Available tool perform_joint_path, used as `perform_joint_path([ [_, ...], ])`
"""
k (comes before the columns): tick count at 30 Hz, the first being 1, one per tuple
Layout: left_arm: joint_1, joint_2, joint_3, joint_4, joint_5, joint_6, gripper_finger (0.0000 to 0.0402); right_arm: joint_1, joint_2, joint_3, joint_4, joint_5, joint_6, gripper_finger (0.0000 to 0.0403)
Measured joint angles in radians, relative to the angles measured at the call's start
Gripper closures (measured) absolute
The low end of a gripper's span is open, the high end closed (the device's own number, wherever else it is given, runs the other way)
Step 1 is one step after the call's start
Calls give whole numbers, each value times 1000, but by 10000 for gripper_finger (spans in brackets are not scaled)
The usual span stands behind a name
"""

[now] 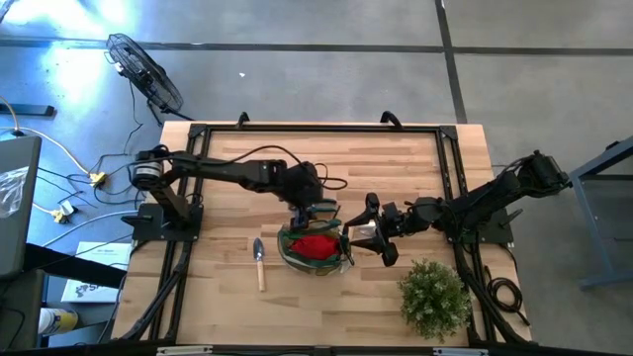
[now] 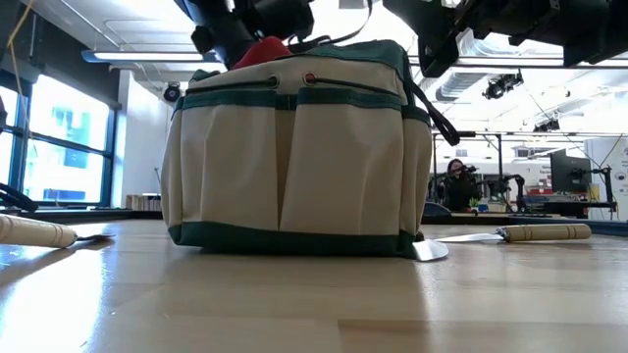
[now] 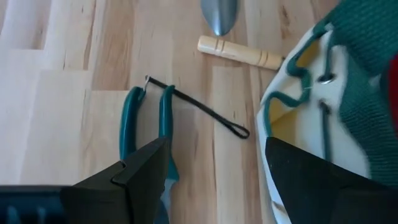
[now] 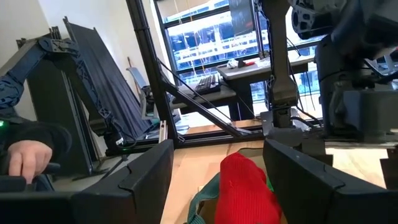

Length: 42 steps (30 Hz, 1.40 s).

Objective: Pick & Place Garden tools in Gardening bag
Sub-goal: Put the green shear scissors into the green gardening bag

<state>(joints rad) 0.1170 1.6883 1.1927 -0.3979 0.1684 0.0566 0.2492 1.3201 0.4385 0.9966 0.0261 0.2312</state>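
One gardening bag [image 1: 315,247] is sitting mid-table [image 1: 227,307], a red glove piece [image 1: 316,244] poking from its top; two trowels are showing, one [image 1: 259,263] lying just left of the bag, another [image 2: 530,233] lying just right of it; one pair of teal-handled shears [image 3: 146,121] is lying beside the bag, under the left claw [image 3: 214,171], which is hovering released; the right claw [image 4: 217,165] is hanging released just over the glove piece; one potted plant [image 1: 433,297] is standing apart on the right.
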Motion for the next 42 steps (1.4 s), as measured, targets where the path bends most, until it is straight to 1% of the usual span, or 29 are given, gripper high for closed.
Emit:
perform_joint_path([
  [9, 0, 1, 0, 42, -2, 0, 142, 0, 0, 0, -3, 0, -19, 163],
  [42, 1, 1, 0, 25, -6, -2, 142, 0, 0, 0, -14, 0, -15, 163],
])
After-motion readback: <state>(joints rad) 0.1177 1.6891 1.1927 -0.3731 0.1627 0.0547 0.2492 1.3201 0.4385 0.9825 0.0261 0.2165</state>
